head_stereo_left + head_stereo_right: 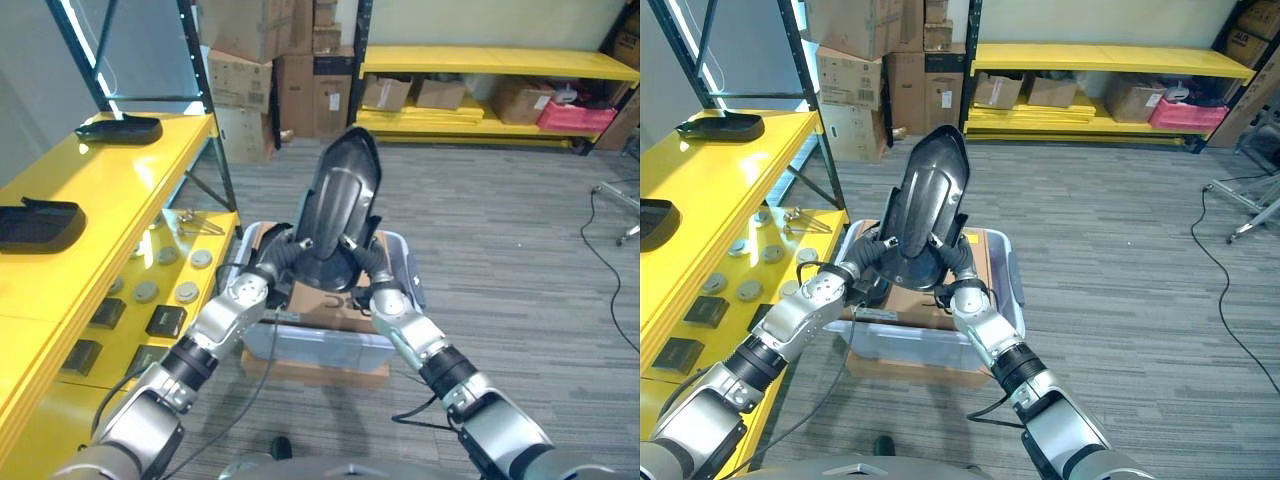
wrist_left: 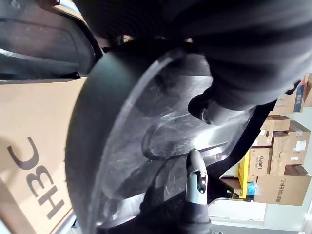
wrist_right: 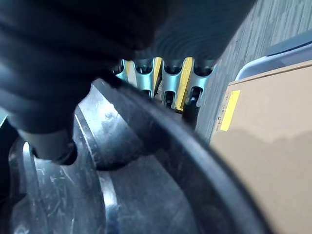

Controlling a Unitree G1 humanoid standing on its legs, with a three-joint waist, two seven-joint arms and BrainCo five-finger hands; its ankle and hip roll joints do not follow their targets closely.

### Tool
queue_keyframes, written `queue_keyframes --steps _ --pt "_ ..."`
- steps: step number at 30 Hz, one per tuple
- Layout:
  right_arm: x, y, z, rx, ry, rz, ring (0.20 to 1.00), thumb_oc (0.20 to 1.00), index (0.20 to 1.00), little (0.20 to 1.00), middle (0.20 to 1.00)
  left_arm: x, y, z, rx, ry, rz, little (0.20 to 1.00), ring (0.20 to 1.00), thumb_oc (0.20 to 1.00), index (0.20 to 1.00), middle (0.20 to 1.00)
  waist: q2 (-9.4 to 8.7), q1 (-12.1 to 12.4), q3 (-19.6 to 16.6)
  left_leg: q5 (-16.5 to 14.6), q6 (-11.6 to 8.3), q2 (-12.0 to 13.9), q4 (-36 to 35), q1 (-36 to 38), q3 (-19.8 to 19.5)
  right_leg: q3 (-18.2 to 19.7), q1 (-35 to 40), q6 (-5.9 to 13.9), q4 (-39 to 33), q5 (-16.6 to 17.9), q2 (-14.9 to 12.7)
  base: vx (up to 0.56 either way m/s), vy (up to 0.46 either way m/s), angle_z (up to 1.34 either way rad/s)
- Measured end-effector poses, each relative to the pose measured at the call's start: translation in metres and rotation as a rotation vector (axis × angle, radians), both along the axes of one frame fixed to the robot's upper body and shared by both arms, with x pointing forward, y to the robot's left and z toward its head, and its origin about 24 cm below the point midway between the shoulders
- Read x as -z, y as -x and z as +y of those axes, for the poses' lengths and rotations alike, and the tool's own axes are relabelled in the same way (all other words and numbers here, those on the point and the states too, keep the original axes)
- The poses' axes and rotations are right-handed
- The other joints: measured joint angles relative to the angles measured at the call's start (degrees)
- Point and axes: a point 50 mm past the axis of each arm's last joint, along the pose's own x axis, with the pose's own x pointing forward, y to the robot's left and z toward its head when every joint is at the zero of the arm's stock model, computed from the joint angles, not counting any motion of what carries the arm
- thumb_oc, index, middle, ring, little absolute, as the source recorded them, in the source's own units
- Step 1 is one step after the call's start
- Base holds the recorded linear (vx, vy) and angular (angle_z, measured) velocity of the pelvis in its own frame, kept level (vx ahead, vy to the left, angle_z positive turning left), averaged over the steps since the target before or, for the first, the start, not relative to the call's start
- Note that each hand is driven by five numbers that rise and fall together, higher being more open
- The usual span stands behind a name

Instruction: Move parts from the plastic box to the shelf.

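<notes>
Grey carpet floor, yellow shelf (image 1: 95,190) at left: we hold one black moulded part (image 1: 335,205) upright above the plastic box (image 1: 320,345), left hand (image 1: 290,252) and right hand (image 1: 362,262) curled round its lower edges; lift done, next swing left to shelf top.

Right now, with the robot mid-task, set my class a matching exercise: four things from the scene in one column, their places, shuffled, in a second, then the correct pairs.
Things
1. large dark curved part
2. plastic box
3. small dark tray
4. pink crate

Places
A. on the far yellow rack across the room
B. on the floor in front of the robot
C. held up over the box between the left hand and right hand
D. on the top of the yellow shelf beside the robot

Pairs: 1-C, 2-B, 3-D, 4-A
</notes>
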Motion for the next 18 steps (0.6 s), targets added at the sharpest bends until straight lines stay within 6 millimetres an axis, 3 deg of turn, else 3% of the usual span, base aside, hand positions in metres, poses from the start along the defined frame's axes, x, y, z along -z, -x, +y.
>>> queue_keyframes --steps 4,14,18 --pt "-0.001 0.0 0.002 0.015 -0.119 0.033 1.0 1.0 1.0 1.0 1.0 0.0 -0.001 0.002 -0.02 0.008 -0.003 0.2 0.2 0.2 0.2 0.2 -0.03 0.1 0.02 0.0 0.0 0.0 0.0 0.05 -0.05 -0.06 0.15 0.0 0.0 0.0 0.01 0.0 0.0 0.0" --pt "-0.005 -0.002 -0.003 0.047 -0.146 0.001 1.0 1.0 1.0 1.0 1.0 0.001 0.001 0.011 -0.088 0.047 -0.041 0.2 0.2 0.2 0.2 0.2 -0.2 -0.12 0.09 0.0 0.0 0.0 -0.07 0.12 -0.03 -0.04 0.17 0.01 0.0 -0.01 0.01 0.0 0.0 0.0" --pt "0.007 0.011 -0.019 0.091 -0.121 0.012 1.0 1.0 1.0 1.0 1.0 0.008 0.006 0.028 -0.146 0.07 -0.043 0.2 0.2 0.2 0.2 0.2 -0.35 -0.14 0.1 -0.09 -0.03 0.0 -0.36 0.07 -0.02 0.06 -0.15 0.06 -0.01 -0.1 -0.02 -0.01 0.008 0.0"
